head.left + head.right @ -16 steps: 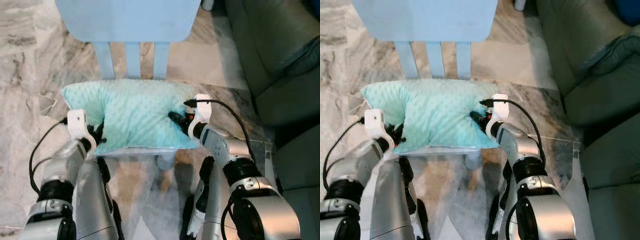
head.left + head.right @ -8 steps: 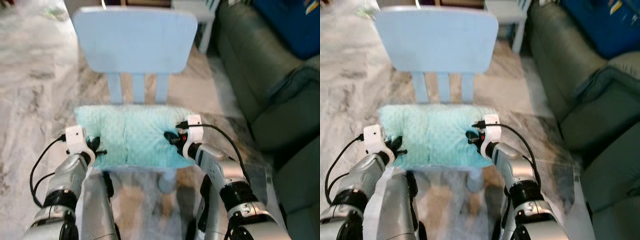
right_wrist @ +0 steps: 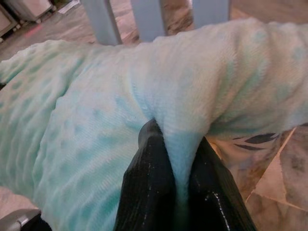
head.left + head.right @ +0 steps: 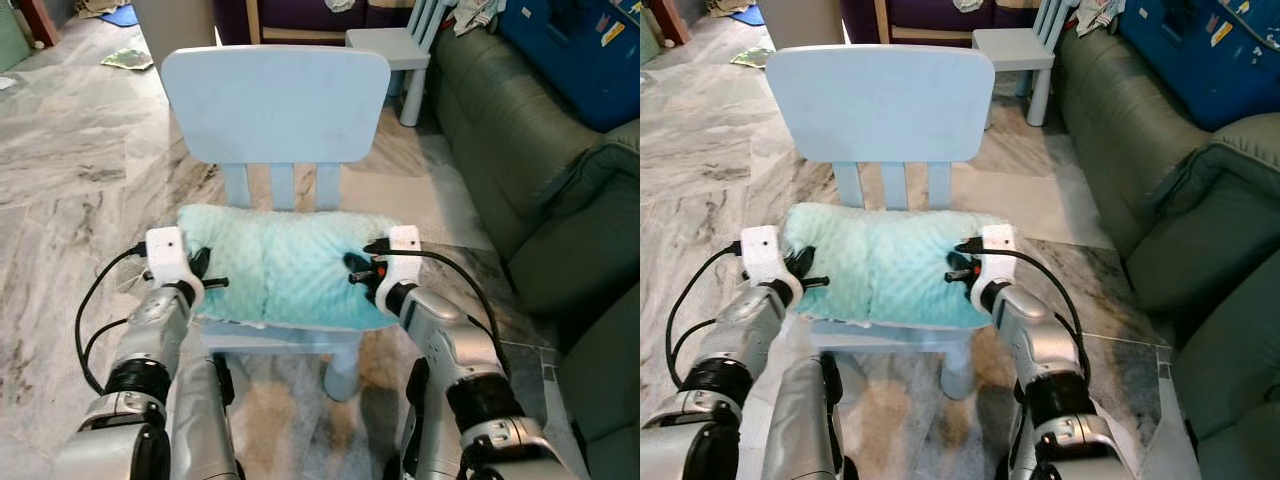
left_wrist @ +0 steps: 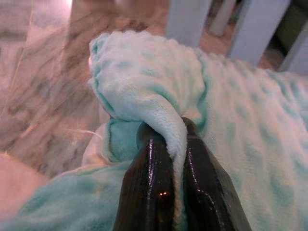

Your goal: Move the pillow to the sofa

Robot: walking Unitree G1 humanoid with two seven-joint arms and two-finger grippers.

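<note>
A mint-green dotted pillow (image 4: pixel 285 275) is held up just above the seat of a small pale blue chair (image 4: pixel 275 100), which is standing on a grey marbled floor (image 4: pixel 70 170). The pillow is raised over the seat, whose front part shows below it, with its back edge near the three slats under the chair's backrest.

Both robot arms are reaching forward from the bottom of the scene. The left gripper (image 4: pixel 205 281) is pinching the pillow's left end; in the left wrist view its two black fingers (image 5: pixel 149 187) are closing tightly on a bunched fold of the soft fabric. The right gripper (image 4: pixel 358 272) is gripping the pillow's right end in the same way, with its fingers (image 3: pixel 149 187) clamping a fold of fabric between them in the right wrist view. A black cable (image 4: pixel 100 310) is looping from each wrist.

A dark green sofa (image 4: pixel 540 170) is running along the robot's right side, well apart from the pillow. Something dark blue (image 4: pixel 575 50) is sitting on the sofa's far end. Behind the chair, a second small pale blue piece of furniture (image 4: pixel 390 45) is standing on the floor.
</note>
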